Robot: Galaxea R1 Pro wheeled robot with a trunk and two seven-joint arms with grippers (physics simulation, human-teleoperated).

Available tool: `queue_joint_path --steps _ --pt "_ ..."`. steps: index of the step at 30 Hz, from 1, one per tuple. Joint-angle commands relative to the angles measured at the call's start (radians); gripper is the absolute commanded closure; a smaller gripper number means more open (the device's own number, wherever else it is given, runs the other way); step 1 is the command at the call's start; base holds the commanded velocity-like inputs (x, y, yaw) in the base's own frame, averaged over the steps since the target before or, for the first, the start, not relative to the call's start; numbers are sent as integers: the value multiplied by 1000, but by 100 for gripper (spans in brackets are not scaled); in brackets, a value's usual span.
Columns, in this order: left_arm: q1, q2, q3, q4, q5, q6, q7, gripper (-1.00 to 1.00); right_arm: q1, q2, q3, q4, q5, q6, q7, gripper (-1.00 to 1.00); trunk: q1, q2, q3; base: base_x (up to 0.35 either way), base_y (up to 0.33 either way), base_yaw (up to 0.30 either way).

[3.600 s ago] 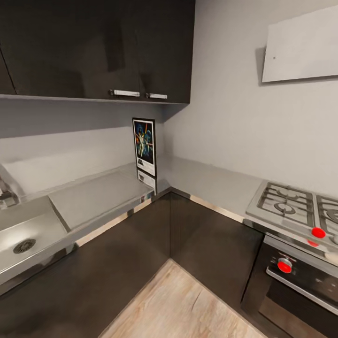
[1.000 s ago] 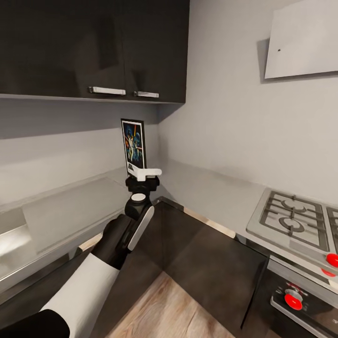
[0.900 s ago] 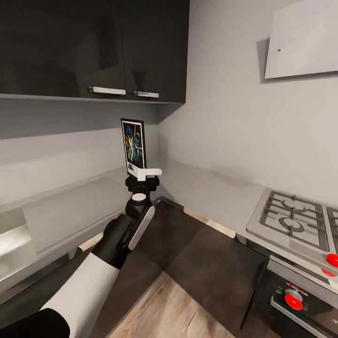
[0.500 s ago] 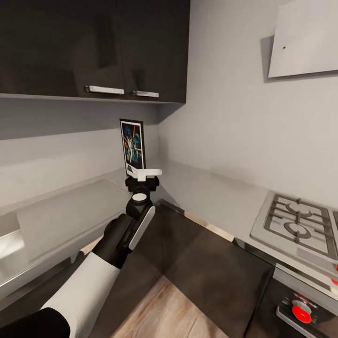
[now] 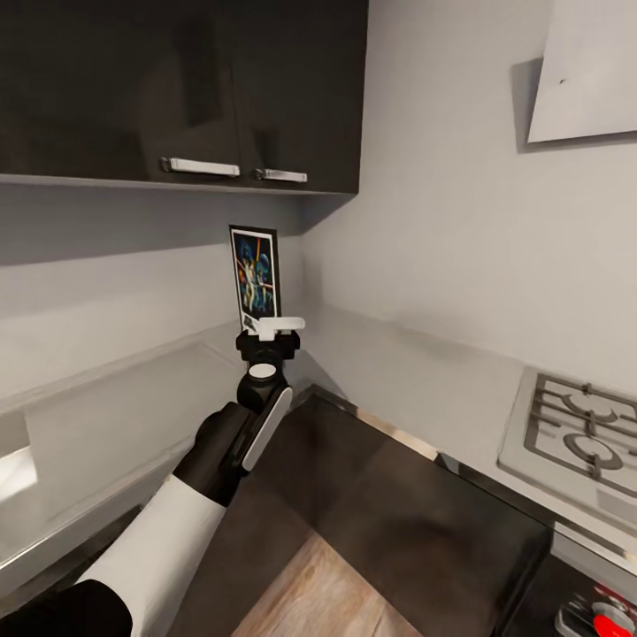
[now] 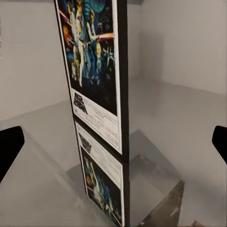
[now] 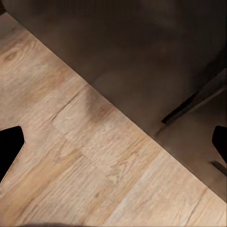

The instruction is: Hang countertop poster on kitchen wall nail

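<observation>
Black-framed poster (image 5: 256,276), centre frame, is judged stiff and light; its lower edge is straddled by the left gripper (image 6: 113,142), fingers apart.

Poster (image 5: 256,279) showing colourful artwork on dark blue, white border, black frame; kitchen countertop (image 5: 416,372) looking glossy grey, steel edge shining; cabinets (image 5: 177,84) appearing dark brown-black; floor (image 7: 94,161) showing light wood grain; left arm (image 5: 168,540) showing black and white.
</observation>
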Motion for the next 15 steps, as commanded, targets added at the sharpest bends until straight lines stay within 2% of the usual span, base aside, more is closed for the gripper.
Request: queue_joint_path --steps 1,2,4,6,8,15 --pt "-1 0 -1 -1 8 2 8 -100 -1 0 1 2 1 -3 0 -100 0 -1 -1 122 111 0" --pt "-1 0 -1 -1 8 2 8 -100 -1 5 2 9 3 -3 0 -100 0 -1 -1 78 71 0" --pt "-1 0 -1 -2 8 2 8 -100 -1 18 23 34 38 -4 -1 -100 0 -1 -1 36 33 0" --pt "-1 0 -1 -2 8 2 8 -100 -1 27 57 49 94 -6 -3 -100 0 -1 -1 17 15 0" --pt "-1 0 -1 -2 8 2 8 -100 -1 30 70 55 115 -6 -4 -100 0 -1 -1 9 8 0" --pt "-1 0 -1 -2 8 2 8 -100 -1 33 81 59 136 -7 -4 -100 0 -1 -1 3 2 0"
